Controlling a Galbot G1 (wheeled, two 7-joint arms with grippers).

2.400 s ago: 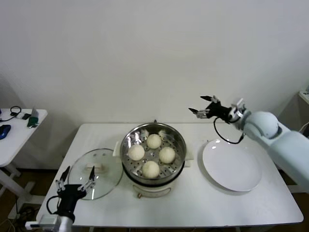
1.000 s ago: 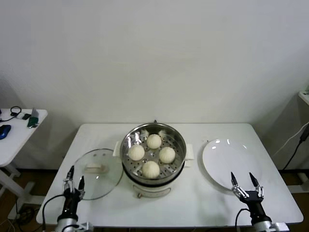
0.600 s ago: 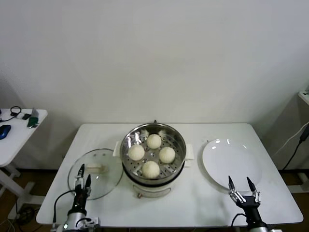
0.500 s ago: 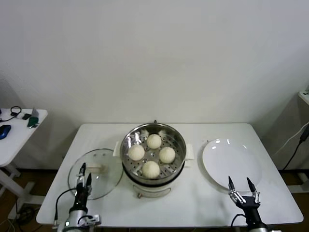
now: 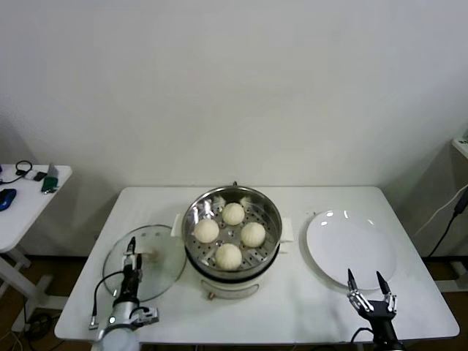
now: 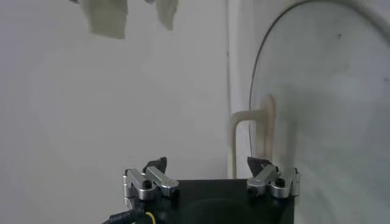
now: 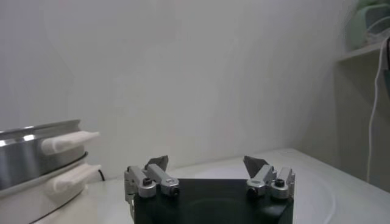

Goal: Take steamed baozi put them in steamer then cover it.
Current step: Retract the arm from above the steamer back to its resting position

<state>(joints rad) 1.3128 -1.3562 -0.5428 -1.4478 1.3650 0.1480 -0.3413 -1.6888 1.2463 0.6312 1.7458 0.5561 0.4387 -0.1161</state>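
Note:
The steamer (image 5: 272,219) stands mid-table, its cover off, with several cream-white baozi (image 5: 229,256) on its perforated tray. The cover (image 5: 157,274), a clear glass lid with a cream handle (image 5: 150,254), lies flat on the table to the steamer's left. My left gripper (image 5: 132,252) is open over the near part of the cover, just short of the handle. In the left wrist view the handle (image 6: 250,131) shows ahead of the open left gripper (image 6: 207,163). My right gripper (image 5: 364,279) is open and empty at the table's front right, by the near rim of the plate.
A flat white plate (image 5: 351,248) lies right of the steamer. The right wrist view shows the steamer's white side handle (image 7: 67,141) off to one side and the plate (image 7: 311,189) under the right gripper (image 7: 206,159). A small side table (image 5: 29,197) with gadgets stands far left.
My left gripper has moved from the table's front-left edge in over the cover toward its handle, turning as it went. The right gripper has come down from high above the back of the plate to the table's front right.

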